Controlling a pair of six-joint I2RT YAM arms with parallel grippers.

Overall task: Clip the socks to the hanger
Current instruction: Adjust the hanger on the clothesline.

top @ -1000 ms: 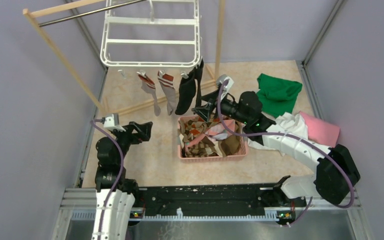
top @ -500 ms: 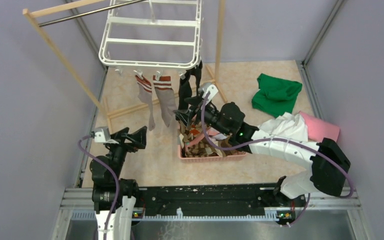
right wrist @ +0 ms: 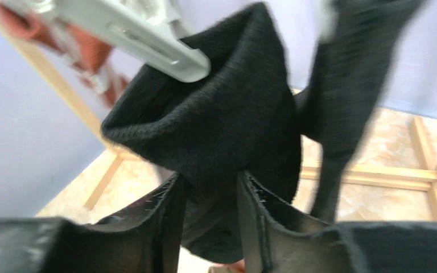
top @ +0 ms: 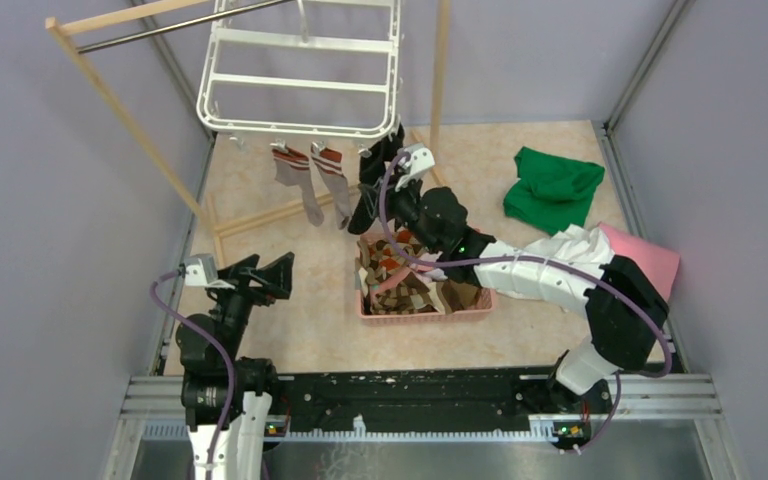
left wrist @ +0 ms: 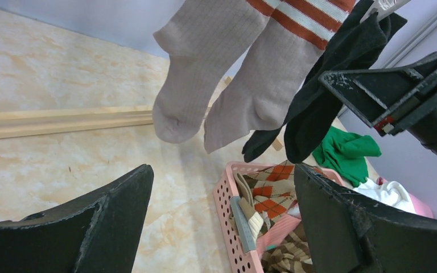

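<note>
Right wrist view: we have the right gripper (right wrist: 211, 190) closing on the black sock (right wrist: 222, 114). It hangs vertically from a hanger (top: 300, 128) clip (right wrist: 142, 37) just above our jaws. Left gripper (top: 260, 275) gapes wide, well apart leftward.

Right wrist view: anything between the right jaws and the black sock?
Nothing visible. The right gripper is closing its jaws on the black sock, just below the white clip at its cuff.
</note>
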